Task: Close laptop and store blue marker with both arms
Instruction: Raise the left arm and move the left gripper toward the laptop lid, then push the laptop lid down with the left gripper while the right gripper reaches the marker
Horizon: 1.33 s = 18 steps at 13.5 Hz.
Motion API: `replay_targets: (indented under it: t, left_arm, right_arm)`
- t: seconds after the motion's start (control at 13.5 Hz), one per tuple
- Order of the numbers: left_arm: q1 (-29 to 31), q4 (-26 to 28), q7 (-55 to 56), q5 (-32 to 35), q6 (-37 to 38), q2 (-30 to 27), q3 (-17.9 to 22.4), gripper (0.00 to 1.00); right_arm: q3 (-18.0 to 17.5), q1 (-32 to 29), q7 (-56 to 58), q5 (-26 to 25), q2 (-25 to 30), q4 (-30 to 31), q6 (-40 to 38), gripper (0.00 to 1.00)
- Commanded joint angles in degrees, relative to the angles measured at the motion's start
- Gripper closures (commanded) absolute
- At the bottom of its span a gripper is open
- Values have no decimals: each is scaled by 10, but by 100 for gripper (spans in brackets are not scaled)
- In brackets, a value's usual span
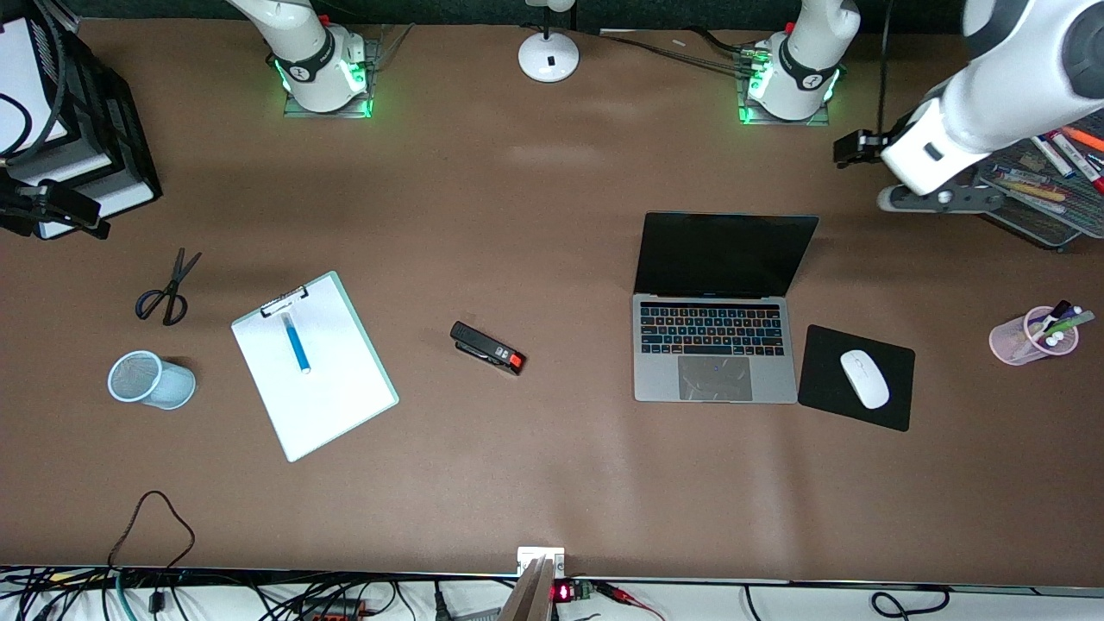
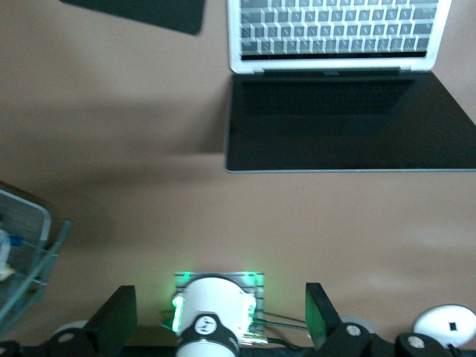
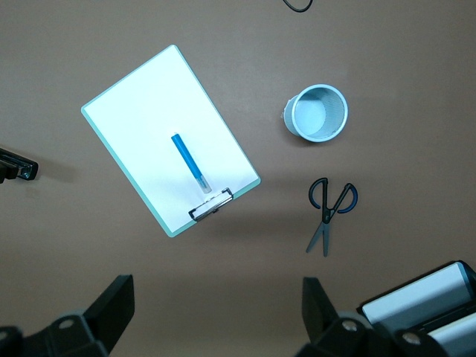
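Laptop [image 1: 715,345] open, no legible writing, blue marker [image 1: 296,341] on clipboard [image 1: 315,365], both end effectors [image 2: 221,316] [image 3: 218,309] spread, empty.

Even overhead light, soft shadows on the brown tabletop [image 1: 552,483]. Pale glare patches toward its middle. Green glow at both arm bases. Both wrist views sharp.
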<state>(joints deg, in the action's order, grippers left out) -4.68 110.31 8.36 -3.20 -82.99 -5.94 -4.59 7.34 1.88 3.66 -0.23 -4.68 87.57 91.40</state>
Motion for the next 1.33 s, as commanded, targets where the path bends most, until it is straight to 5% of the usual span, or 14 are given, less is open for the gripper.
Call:
replay_targets:
  t: [0.0, 0.37, 0.74, 1.26]
  left_arm:
    - [2, 60, 9, -23, -46, -20, -25, 0]
    - [6, 126, 192, -22, -128, -6, -131, 0]
    - [4, 204, 195, -22, -224, -6, -158, 0]
    - [2, 207, 161, -21, -317, 52, -159, 0]
  right_arm:
    - [-3, 1, -7, -7, 7, -1, -7, 0]
    - [-4, 0, -7, -7, 4, -1, -4, 0]
    - [-4, -1, -9, 1, -7, -1, 5, 0]
    - [-5, -1, -7, 55, -56, -1, 73, 0]
